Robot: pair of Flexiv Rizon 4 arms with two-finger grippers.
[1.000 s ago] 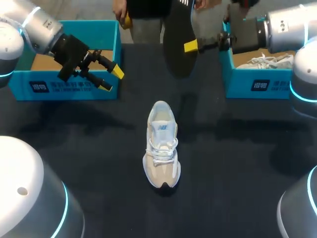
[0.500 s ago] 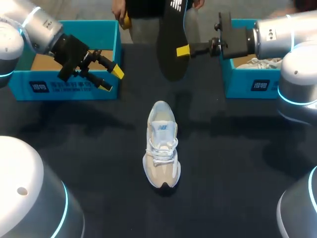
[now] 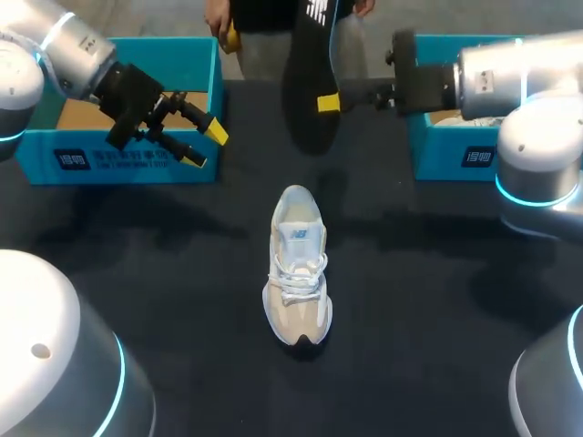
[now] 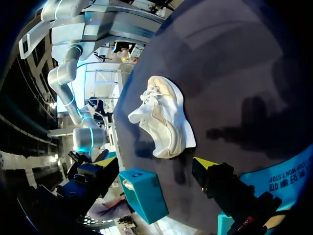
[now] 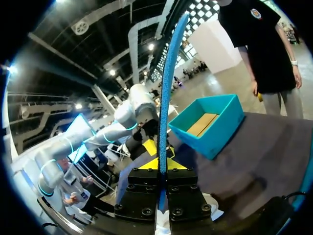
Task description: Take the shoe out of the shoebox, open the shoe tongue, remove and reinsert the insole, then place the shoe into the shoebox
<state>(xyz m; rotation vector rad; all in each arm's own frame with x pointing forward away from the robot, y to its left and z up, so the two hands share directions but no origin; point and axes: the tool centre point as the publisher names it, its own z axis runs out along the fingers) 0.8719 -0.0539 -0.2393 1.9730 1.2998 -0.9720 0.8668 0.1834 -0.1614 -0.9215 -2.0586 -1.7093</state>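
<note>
Your shoe [image 3: 297,264] is lying mid-worktop [image 3: 437,300], opening upward. The insole [image 3: 308,82] is hanging above and beyond it, with your right end effector [image 3: 328,102] grasping it edge-on. Be lowering it toe-end first into the collar. Your left end effector [image 3: 205,146] is hovering released beside the shoebox [image 3: 127,159].

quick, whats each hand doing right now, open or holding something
Left hand: open, holding nothing.
Right hand: closed on the insole, held up off the table.

Left gripper [image 3: 205,144] hovers (fingers spread); right gripper [image 3: 328,102] pinches the insole [image 3: 305,64].
</note>
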